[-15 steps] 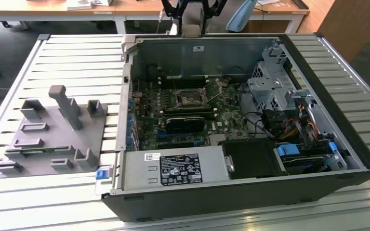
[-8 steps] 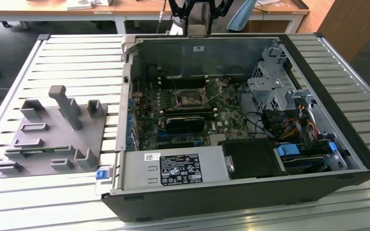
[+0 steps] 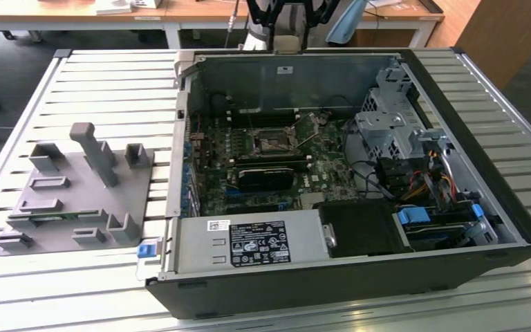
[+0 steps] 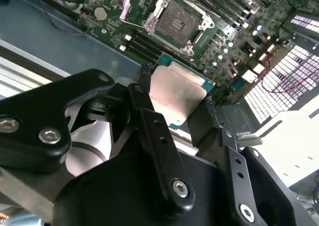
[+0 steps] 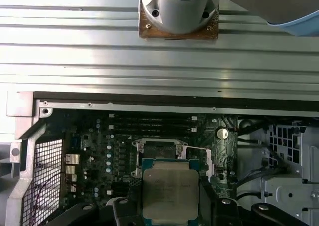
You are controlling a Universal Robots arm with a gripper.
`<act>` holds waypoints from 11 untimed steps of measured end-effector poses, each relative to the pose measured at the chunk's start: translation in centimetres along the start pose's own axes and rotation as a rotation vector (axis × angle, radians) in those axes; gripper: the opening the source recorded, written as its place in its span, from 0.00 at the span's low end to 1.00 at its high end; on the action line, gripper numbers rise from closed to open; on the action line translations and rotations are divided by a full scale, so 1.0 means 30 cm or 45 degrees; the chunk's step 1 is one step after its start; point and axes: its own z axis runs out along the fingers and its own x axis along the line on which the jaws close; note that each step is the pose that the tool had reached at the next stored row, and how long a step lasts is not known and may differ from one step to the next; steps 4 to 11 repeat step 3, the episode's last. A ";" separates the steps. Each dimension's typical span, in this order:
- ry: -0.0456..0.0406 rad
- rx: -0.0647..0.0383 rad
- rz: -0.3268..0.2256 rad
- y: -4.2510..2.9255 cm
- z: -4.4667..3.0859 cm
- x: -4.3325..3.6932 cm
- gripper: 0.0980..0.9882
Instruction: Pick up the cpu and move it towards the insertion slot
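Gripping the cpu (image 4: 175,94) between 2 black fingers (image 4: 149,124), pincer (image 4: 174,104) clamped on its edges, above the insertion slot (image 4: 175,21)

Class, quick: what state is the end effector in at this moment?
End effector: closed on the cpu, held above the motherboard, near the insertion slot.

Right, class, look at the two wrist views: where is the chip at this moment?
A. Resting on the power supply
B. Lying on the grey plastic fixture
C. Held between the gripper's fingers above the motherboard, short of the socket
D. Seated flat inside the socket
C: in both wrist views the chip sits clamped in the gripper, while the socket on the motherboard beyond it is bare.
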 end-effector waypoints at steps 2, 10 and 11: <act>0.000 0.000 0.000 0.000 0.000 0.000 0.50; 0.000 0.000 0.000 0.000 0.000 0.000 0.50; 0.000 0.000 0.000 0.000 0.000 0.000 0.50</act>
